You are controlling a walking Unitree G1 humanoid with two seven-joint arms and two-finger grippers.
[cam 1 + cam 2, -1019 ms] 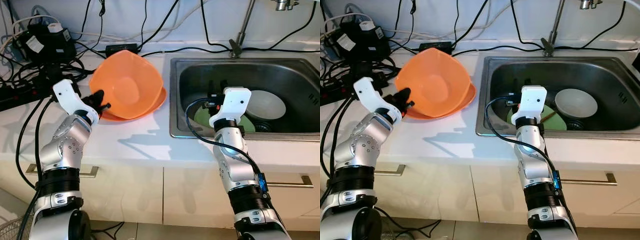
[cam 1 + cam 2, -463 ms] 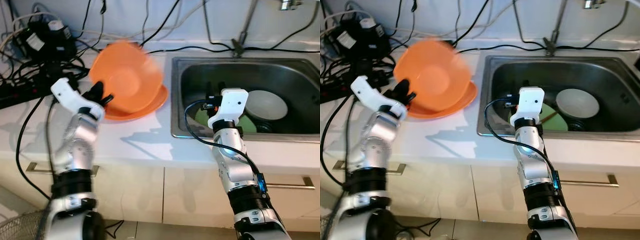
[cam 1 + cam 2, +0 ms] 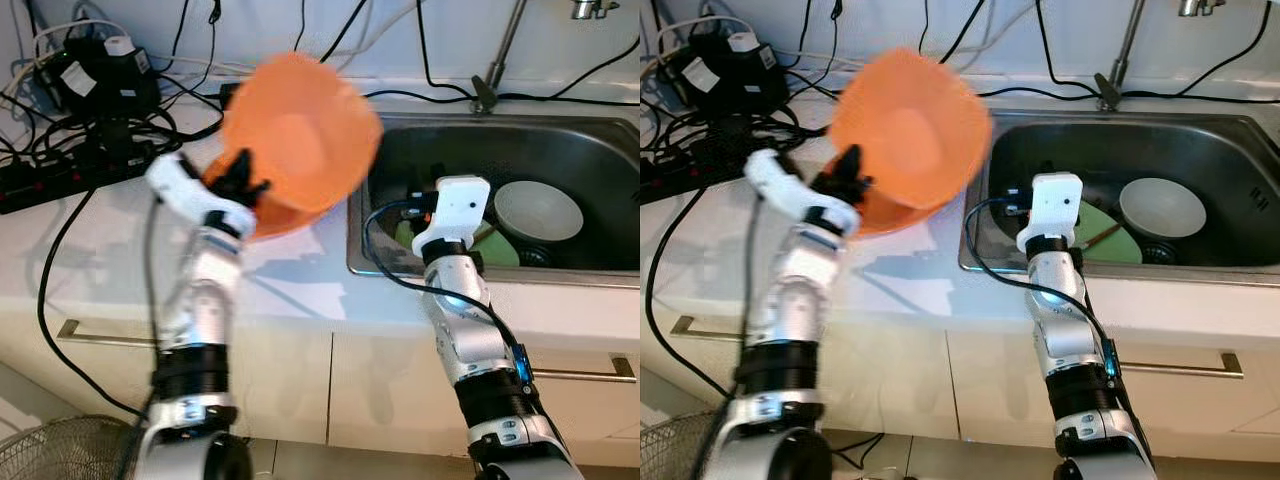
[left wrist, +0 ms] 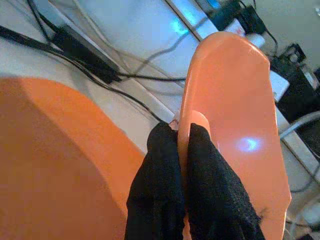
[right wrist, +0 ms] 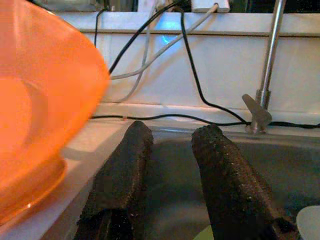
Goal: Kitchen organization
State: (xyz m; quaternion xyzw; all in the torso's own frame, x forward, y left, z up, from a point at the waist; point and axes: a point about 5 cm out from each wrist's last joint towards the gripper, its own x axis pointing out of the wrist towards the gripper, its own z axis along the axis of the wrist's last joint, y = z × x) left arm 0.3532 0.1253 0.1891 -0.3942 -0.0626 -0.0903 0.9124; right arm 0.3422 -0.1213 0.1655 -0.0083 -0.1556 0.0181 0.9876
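Note:
My left gripper (image 3: 240,180) is shut on the rim of an orange bowl (image 3: 300,130) and holds it tilted in the air above the counter, near the sink's left edge. In the left wrist view the two black fingers (image 4: 160,180) pinch the bowl's rim (image 4: 235,110). A second orange dish (image 3: 290,215) lies on the white counter right under it. My right gripper (image 5: 172,165) is open at the front edge of the steel sink (image 3: 600,135), pointing over the basin. In the sink lie a white bowl (image 3: 538,210) and a green plate (image 3: 505,248).
Power strips, adapters and black cables (image 3: 90,90) crowd the back left of the counter. The tap (image 3: 490,90) stands behind the sink. A wire fan guard (image 3: 60,450) sits on the floor at the lower left. Drawer handles (image 3: 95,335) run below the counter edge.
My left gripper has lifted the orange bowl off the lower orange dish and carried it up and right, toward the sink. The right arm has stayed in place.

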